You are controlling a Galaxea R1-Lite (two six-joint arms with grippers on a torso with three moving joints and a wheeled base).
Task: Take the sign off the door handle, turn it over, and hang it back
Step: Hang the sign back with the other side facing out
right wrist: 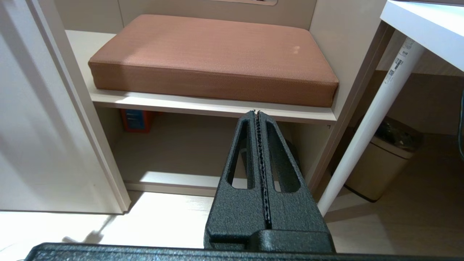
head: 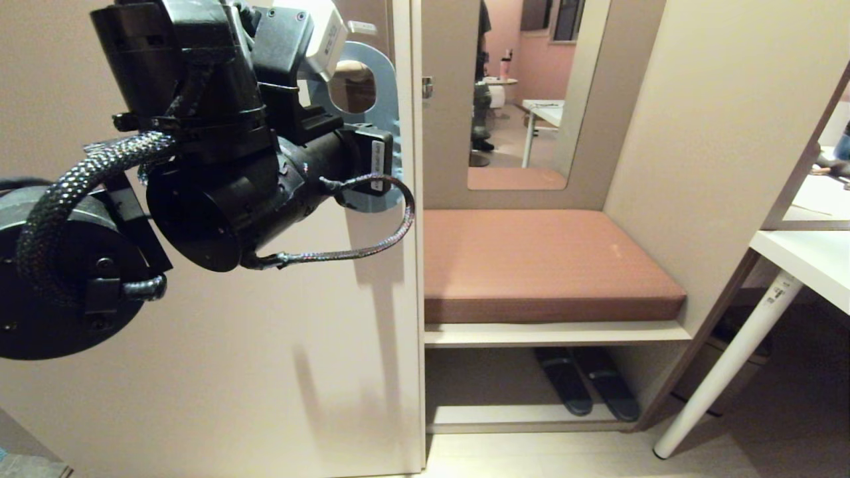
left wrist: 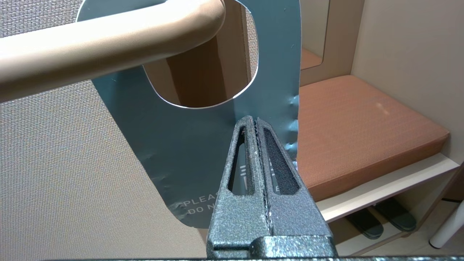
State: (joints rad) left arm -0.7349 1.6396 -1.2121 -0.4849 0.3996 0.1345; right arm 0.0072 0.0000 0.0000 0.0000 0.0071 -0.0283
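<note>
The sign (left wrist: 174, 145) hangs blue side out on the door handle (left wrist: 108, 47), with the cream lever passing through its hole. It hangs slightly tilted, and "PLEASE DO N" shows near its lower end. My left gripper (left wrist: 252, 119) is shut, its tips pointing at the blue face just below the hole near the sign's right edge; nothing is between the fingers. In the head view the left arm (head: 219, 133) covers most of the sign (head: 387, 79). My right gripper (right wrist: 255, 113) is shut and empty, held low and away from the door.
The cream door (head: 199, 365) fills the left. Right of it is a bench niche with a brown cushion (head: 544, 262), dark slippers (head: 584, 385) below and a mirror (head: 524, 86) above. A white table leg (head: 730, 358) and a bin (right wrist: 380, 163) stand at the right.
</note>
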